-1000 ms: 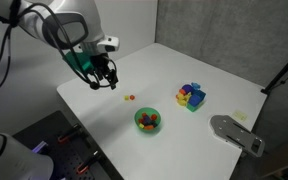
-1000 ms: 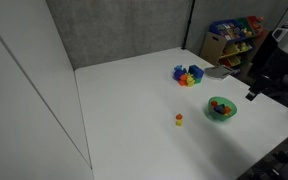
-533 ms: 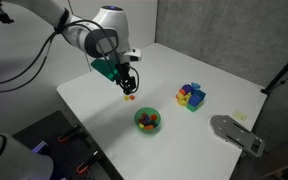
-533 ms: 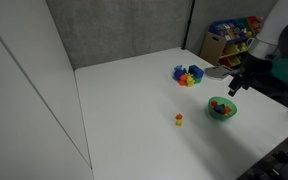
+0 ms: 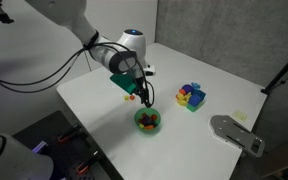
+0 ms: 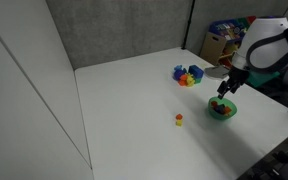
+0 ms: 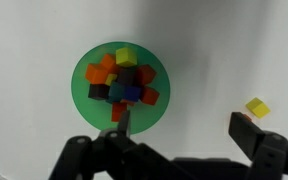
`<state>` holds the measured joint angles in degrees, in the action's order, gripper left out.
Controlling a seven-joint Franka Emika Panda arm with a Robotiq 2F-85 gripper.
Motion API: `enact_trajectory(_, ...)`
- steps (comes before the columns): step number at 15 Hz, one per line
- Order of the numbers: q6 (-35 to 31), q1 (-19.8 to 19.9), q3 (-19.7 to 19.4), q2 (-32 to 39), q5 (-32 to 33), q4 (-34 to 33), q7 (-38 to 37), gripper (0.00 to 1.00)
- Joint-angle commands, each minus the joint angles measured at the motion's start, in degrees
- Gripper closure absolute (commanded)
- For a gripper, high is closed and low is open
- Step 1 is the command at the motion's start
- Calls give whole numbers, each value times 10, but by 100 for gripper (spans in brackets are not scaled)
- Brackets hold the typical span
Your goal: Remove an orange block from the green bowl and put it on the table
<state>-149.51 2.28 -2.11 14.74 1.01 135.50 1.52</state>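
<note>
So the white table (image 5: 219,75) takes up most of the scene, with the arm (image 5: 124,55) reaching across it. Way off to the side of the gripper there's a grey plate (image 5: 239,133), and closer in, but well apart from it, a loose pile of coloured blocks.

The green bowl (image 5: 137,121) sits right under the gripper (image 5: 144,97) in both exterior views. The gripper hangs just above it and isn't touching the pile inside, as far as I can tell.

In the wrist view the bowl (image 7: 89,85) fills the middle. The fingers are spread wide with nothing between them. One fingertip (image 7: 123,118) is over the bowl's near edge, and the other is out over bare table.

Inside the bowl there's a little heap of blocks in orange, red, yellow and blue. The orange block (image 7: 103,70) is in there, on the side of the pile away from the outer finger, touching its neighbours.

A tiny yellow block (image 7: 257,107) lies on the table outside the bowl, just beyond that outer fingertip. In an exterior view it's a small speck (image 6: 179,120), well clear of the bowl.
</note>
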Motion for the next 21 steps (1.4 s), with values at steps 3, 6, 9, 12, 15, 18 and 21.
enact_trajectory(3, -53, 10, -17, 91, 13, -51, 1, 0)
enact_trajectory(6, -60, 3, -40, 122, 29, -69, -13, 0)
enact_trajectory(9, -59, -2, -59, 146, 44, -83, -21, 0)
enact_trajectory(12, -61, 8, -58, 167, 38, -92, -13, 0)
enact_trajectory(15, -71, 21, -44, 182, 25, -96, 3, 0)
enact_trajectory(18, -91, 29, -32, 195, 28, -99, 21, 0)
enact_trajectory(21, -109, 39, -19, 206, 35, -99, 53, 0)
